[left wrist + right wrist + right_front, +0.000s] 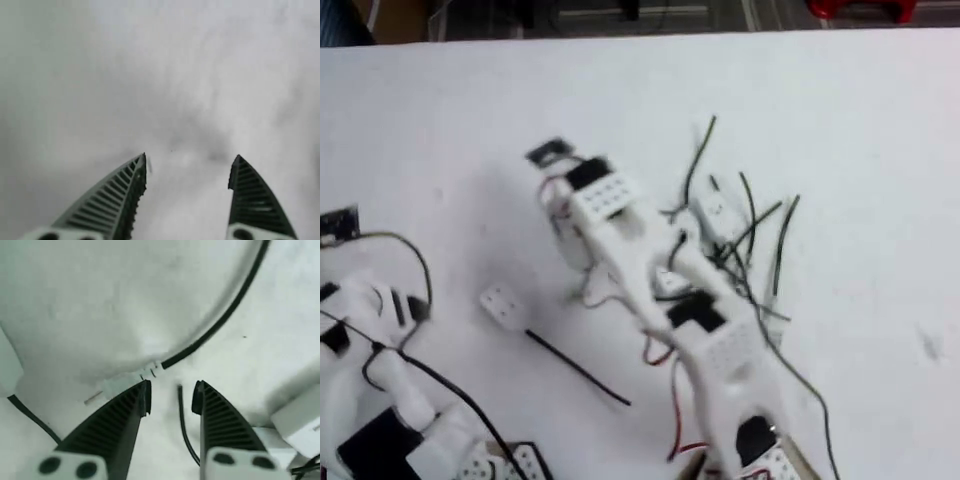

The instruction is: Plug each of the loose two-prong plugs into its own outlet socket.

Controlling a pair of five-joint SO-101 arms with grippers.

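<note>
High view: two white arms on a white table point(840, 120). One corded block point(503, 303) with a dotted face lies alone between them. A tangle of blocks and cords point(735, 225), count unclear, lies beside the right arm point(650, 260).

Left wrist view: left gripper point(187, 165), jaws apart, empty, over bare table.

Right wrist view: right gripper point(170, 390), jaws apart, empty, close to one two-prong plug point(117, 386) on a black cord point(225, 315). Three white blocks point(300, 422), one with a mark too small to read.
</note>
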